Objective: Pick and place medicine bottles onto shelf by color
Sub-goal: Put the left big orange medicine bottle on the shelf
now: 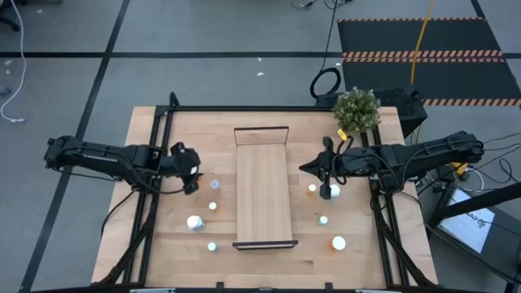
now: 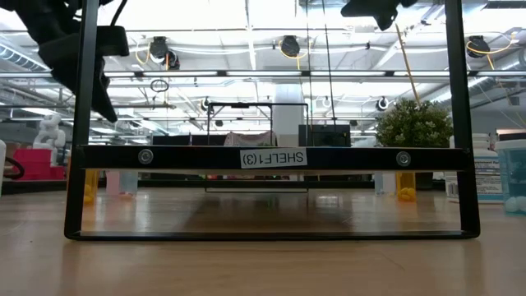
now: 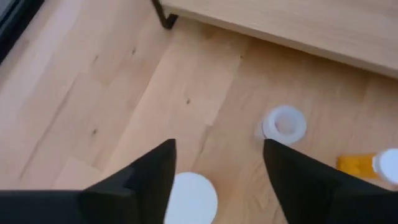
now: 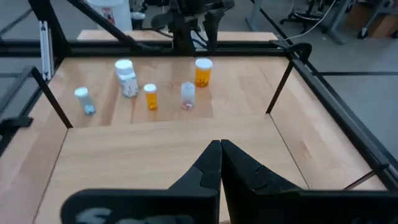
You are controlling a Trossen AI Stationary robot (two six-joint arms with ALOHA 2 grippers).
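Note:
The shelf (image 1: 263, 195) is a long light-wood board in the table's middle, with dark rails at its short ends. Small white-capped bottles stand on the table to its left (image 1: 194, 221) and right (image 1: 334, 191). My left gripper (image 1: 194, 172) is open above the left group. In the left wrist view a white cap (image 3: 191, 198) shows below and between its fingers, a clear bottle (image 3: 284, 122) and an orange one (image 3: 367, 165) farther on. My right gripper (image 1: 308, 168) is shut and empty, just right of the shelf and pointing across it (image 4: 221, 155).
Several bottles, white (image 4: 126, 78), orange (image 4: 203, 71), clear (image 4: 188, 95) and pale blue (image 4: 84, 99), stand beyond the shelf in the right wrist view. A potted plant (image 1: 356, 108) stands at the far right corner. Dark frame rails (image 1: 155, 130) border the table.

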